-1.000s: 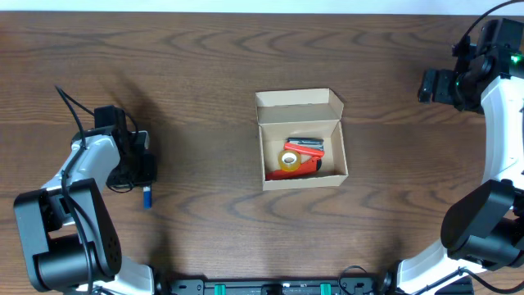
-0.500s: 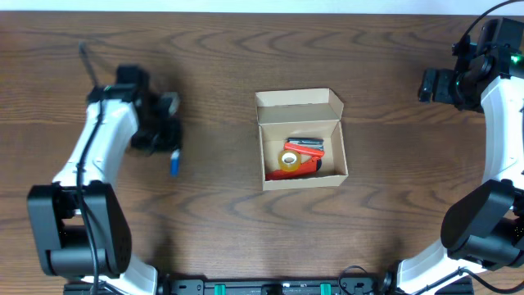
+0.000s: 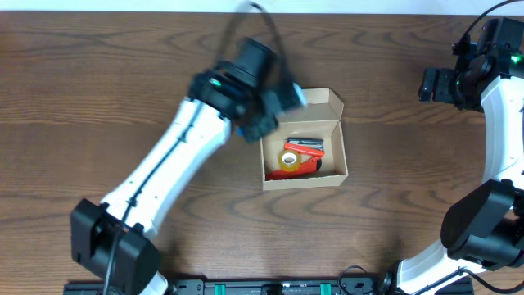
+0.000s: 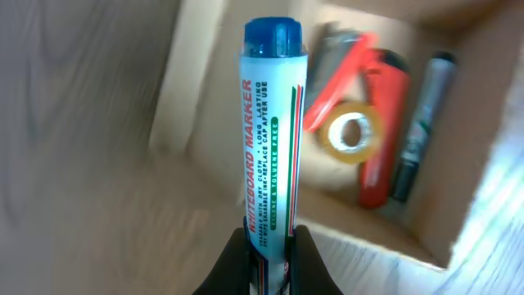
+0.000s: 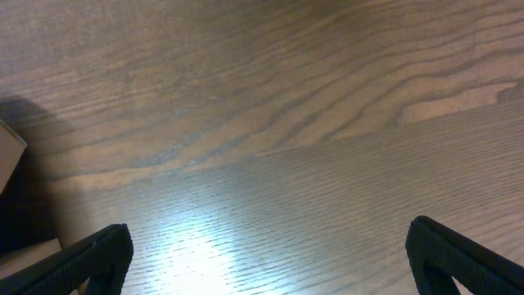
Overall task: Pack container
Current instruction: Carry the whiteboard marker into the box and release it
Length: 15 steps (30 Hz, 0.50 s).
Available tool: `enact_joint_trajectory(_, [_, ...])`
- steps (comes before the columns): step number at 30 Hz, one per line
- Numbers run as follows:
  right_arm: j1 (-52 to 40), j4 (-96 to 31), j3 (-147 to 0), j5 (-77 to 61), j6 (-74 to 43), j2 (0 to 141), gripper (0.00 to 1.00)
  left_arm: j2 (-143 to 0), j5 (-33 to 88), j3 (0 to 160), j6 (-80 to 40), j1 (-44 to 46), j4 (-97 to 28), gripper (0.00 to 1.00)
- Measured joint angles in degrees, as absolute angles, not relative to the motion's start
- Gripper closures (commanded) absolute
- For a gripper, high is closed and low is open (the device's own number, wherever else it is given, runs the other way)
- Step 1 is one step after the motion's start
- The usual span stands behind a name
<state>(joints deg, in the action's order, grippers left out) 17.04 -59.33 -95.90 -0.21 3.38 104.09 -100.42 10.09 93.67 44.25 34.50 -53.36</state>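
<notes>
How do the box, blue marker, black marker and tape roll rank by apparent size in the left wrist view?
1. box
2. blue marker, though it is nearest the camera, which enlarges it
3. black marker
4. tape roll

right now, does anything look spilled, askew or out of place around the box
Nothing stands out. The container sits open and upright, with the tape roll, red tool and black marker lying inside. The blue marker is clamped in the left fingers.

Between the black fingers [image 4: 233,266]: a white marker [image 4: 274,123], blue cap, red and green print. Beyond them, a tan box [image 4: 201,82] with yellow tape [image 4: 350,131], red tool [image 4: 378,123], dark pen [image 4: 422,123]. Brown wood-grain surface [image 3: 98,65].
</notes>
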Motion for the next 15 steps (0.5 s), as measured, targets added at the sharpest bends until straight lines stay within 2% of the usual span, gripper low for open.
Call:
enact_joint_trajectory(6, [17.74,-59.33,-95.9,-0.19,3.38,104.09,0.01,-100.42,9.65,93.67,54.33,41.56,-49.56,0.94])
enact_joint_trajectory(15, [17.78,-59.31,-95.9,-0.19,3.38,104.09,0.01,-104.09,10.13,93.69,56.9,42.76,-46.26,0.94])
